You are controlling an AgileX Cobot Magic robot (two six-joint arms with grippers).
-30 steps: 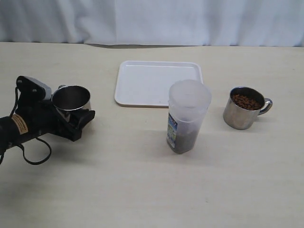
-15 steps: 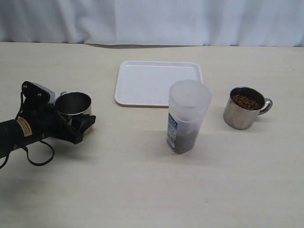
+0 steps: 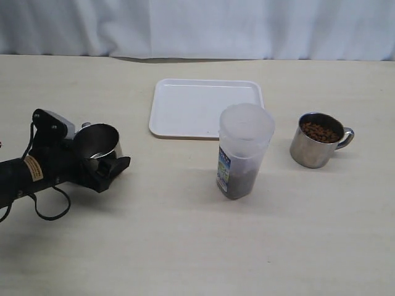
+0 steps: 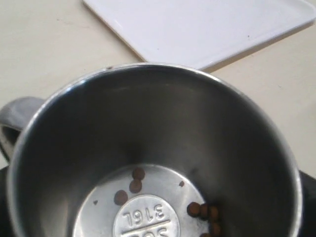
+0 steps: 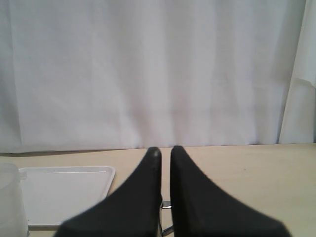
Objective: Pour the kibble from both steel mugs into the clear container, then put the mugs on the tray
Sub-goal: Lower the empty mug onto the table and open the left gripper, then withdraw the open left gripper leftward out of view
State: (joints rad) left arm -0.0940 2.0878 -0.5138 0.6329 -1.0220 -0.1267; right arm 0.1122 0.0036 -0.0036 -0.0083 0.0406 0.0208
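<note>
At the left of the frame the left end effector [image 3: 100, 148] straddles a steel mug [image 3: 95, 134] with only a few pellets [image 4: 202, 211] left in it; I can't tell whether it grips. The clear container [image 3: 244, 151] stands mid-frame on the bench [image 3: 185, 246], by the lower right corner of the white tray [image 3: 203, 108], with kibble [image 3: 237, 183] in its bottom. The full mug [image 3: 315, 153] sits at right. The right end effector [image 5: 165, 150] is pinched narrow and holds nothing.
</note>
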